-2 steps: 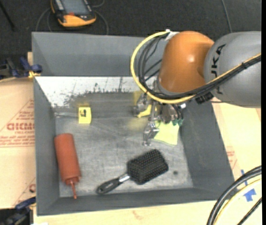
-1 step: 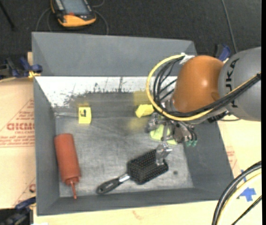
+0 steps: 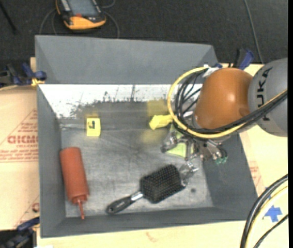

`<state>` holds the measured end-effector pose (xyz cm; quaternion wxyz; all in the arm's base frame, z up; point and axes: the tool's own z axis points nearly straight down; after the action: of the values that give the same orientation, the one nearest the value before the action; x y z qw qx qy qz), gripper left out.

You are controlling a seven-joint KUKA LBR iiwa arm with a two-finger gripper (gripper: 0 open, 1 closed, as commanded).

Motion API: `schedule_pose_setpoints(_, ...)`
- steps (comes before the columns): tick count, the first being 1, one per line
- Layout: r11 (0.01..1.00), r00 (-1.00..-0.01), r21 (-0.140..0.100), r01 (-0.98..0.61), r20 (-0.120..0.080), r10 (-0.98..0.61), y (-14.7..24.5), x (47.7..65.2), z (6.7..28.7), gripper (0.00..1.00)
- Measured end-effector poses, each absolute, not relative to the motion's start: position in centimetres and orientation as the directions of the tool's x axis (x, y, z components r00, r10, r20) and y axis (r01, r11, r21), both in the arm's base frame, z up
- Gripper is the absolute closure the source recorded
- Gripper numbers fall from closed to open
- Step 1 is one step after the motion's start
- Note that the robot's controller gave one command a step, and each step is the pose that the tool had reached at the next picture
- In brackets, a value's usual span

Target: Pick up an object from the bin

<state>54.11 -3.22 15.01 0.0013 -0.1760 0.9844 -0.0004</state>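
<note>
My gripper [image 3: 186, 154] is low in the right part of the bin, under the arm's orange cover. A small pale green thing [image 3: 176, 150] lies right against its metal parts, partly hidden by them. Just below it is a black hairbrush [image 3: 159, 184], lying with its bristled head towards the gripper and its handle pointing down-left. A yellow piece [image 3: 159, 121] sits just up-left of the gripper, near the back wall.
A red squeeze bottle [image 3: 74, 177] lies along the left wall with its nozzle towards the front. A small yellow block [image 3: 93, 127] sits at the back left. The arm and its cables cover the bin's right side.
</note>
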Motion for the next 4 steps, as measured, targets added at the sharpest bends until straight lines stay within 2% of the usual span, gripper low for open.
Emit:
schedule_pose_setpoints(1, 0.895, -0.895, -0.004, -0.446, -0.008, -0.446, -3.1, 53.4, 9.3, 0.0)
schedule_pose_setpoints(2, 0.804, -0.804, -0.002, -0.595, 0.002, -0.595, -3.0, 52.7, 7.4, 1.0)
schedule_pose_setpoints(4, 0.804, -0.804, -0.002, -0.594, 0.002, -0.594, -3.0, 52.7, 7.6, 1.0)
